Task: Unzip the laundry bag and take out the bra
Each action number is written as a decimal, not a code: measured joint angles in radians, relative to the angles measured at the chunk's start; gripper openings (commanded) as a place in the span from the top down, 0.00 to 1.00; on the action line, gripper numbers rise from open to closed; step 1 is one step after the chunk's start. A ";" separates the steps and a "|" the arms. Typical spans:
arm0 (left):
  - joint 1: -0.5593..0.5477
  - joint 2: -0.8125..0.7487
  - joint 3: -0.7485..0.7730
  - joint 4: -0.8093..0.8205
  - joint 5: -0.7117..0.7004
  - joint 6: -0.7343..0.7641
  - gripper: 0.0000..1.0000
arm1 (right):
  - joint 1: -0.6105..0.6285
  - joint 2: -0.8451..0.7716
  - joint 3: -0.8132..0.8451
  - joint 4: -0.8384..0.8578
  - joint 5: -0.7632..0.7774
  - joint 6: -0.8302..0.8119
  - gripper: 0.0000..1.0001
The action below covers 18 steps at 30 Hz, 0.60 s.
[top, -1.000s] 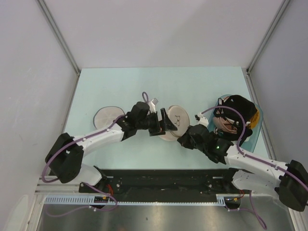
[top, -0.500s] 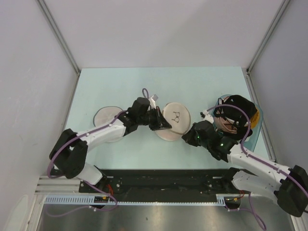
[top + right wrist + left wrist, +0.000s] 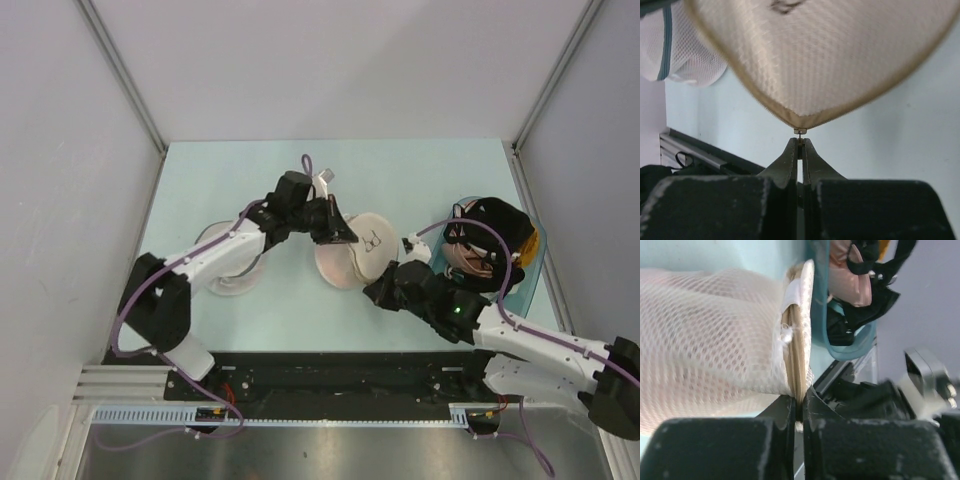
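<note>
1. Nearest us, the right arm lies low from its base at the near right, forearm running left. The right pincer (image 3: 800, 142) is pressed together on the small metal zip pull (image 3: 800, 131) at the near edge of the bag.
2. The cream-beige round mesh laundry bag (image 3: 358, 252) sits mid-tabletop between the two pincers, bra icon upward. It looks tipped on edge; we cannot tell whether it touches the pale blue-green tabletop (image 3: 250, 180).
3. Progress, as we judge it: both grips are set, but the rim reads as shut in both wrist views, so the unzipping is all or nearly all to do. The bra is not visible outside the bag; we take it to be inside, hidden by the mesh. Removal is not begun.
4. To the left, a whiter translucent round pouch (image 3: 685, 45) lies partly under the left forearm.
5. The left arm stretches diagonally from the near left, wrist turned right. The left pincer (image 3: 799, 407) is clamped on the bag's beige rim at its far-left side.
6. Far right: a teal-blue basket (image 3: 534, 255) holding black clothing (image 3: 497, 222) and some pale pink fabric (image 3: 852, 282).
</note>
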 measured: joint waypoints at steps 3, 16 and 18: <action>0.000 0.097 0.084 -0.036 -0.008 0.042 0.22 | 0.074 0.049 0.027 0.011 0.030 0.032 1.00; 0.013 -0.217 -0.047 -0.084 -0.126 0.077 0.14 | 0.076 0.111 0.055 0.040 0.067 0.092 1.00; 0.010 -0.299 -0.121 -0.050 -0.118 0.044 0.05 | 0.063 0.129 0.055 0.052 0.058 0.091 1.00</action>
